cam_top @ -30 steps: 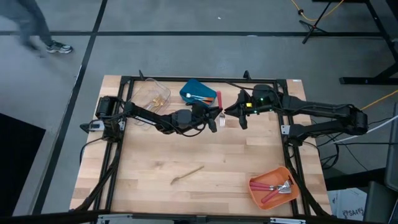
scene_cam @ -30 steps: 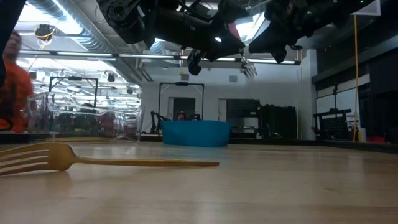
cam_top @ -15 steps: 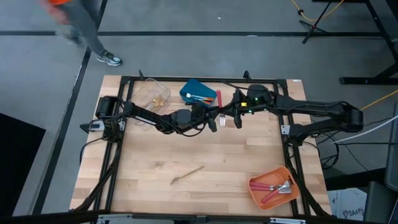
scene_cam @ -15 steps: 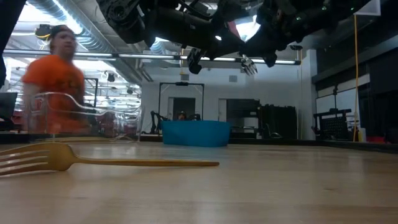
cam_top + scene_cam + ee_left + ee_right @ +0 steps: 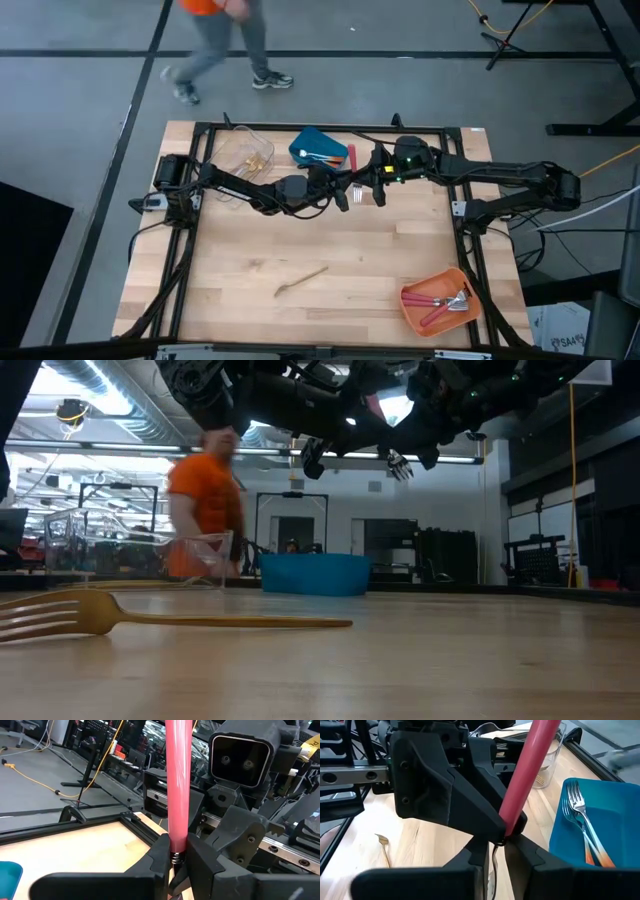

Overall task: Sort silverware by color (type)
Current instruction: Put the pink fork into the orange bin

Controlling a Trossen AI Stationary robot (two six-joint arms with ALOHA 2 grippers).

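Surface: wooden table [image 5: 330, 240] inside a black frame, grey floor around it; a person in an orange shirt [image 5: 205, 500] walks past at the frame's top.
Grippers: left gripper [image 5: 345, 190] and right gripper [image 5: 375, 185] meet just above centre in the high view, beside the blue bin [image 5: 320, 146].
Held piece: pink-handled utensil [image 5: 177, 780]; only the wrist views show both pairs of fingers closed on it at once.
Low view: silver tines [image 5: 400, 463] hang between the grippers, high above the table.
Gold fork: gold fork [image 5: 300, 280] lies alone, lower centre.
Bins: orange-handled forks [image 5: 582, 827] in the blue bin; red-handled pieces [image 5: 437, 302] in the orange bin [image 5: 412, 310], lower right; clear bin [image 5: 248, 150] at upper left holds gold pieces.
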